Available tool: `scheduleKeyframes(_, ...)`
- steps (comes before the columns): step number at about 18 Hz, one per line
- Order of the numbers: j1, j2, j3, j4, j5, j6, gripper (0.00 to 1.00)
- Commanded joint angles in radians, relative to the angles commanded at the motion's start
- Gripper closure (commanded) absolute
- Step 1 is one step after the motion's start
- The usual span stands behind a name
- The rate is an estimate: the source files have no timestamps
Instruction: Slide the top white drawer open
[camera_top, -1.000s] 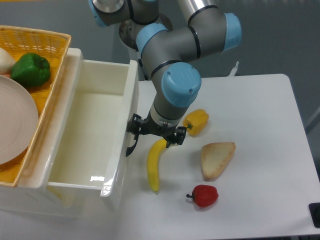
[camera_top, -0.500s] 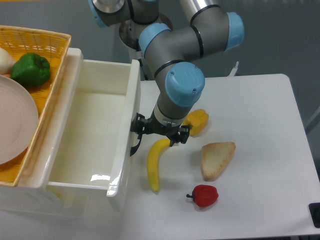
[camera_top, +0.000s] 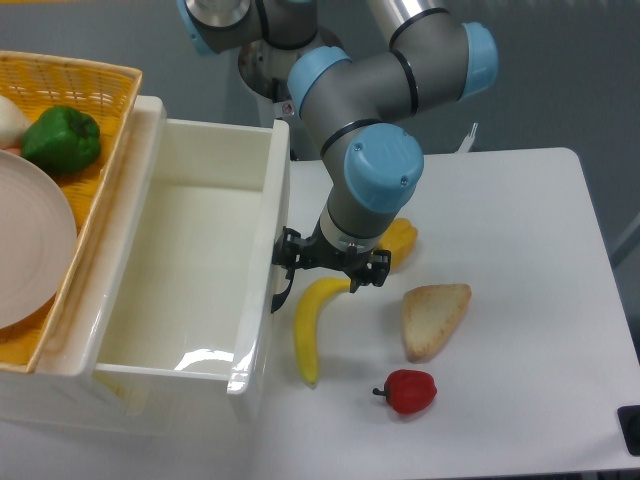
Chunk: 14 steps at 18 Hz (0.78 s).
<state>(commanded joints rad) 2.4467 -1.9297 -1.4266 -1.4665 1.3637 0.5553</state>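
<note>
jaws: they're spread wide open; the gripper (camera_top: 290, 272) sits right at the black handle (camera_top: 279, 291) on the drawer front.
top white drawer (camera_top: 190, 290): pulled well out of the cabinet (camera_top: 45, 400), front wall toward the table centre; you see straight into it, bare glossy white floor w/ a light reflection near the front.
basket (camera_top: 95, 100): yellow wicker, on top of the cabinet at the left; holds 1 green pepper (camera_top: 62, 138), 1 pale plate (camera_top: 30, 240), and a white item at the left edge, cut off by the frame.
table (camera_top: 520, 250): white; banana (camera_top: 312, 325) lies just beside the drawer front, under the gripper; yellow pepper (camera_top: 400, 240) partly behind the wrist; bread slice (camera_top: 434, 317) right of the banana; red pepper (camera_top: 408, 390) nearer the front edge.
room: open table to the right of the bread, out to the far edge; dark object (camera_top: 630, 425) at the lower right corner.
</note>
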Motion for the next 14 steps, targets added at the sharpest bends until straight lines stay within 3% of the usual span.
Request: scheduleKeyframes(14, 0.044, -0.005, -0.009, 0.002, -0.121, 0.002, 0.0)
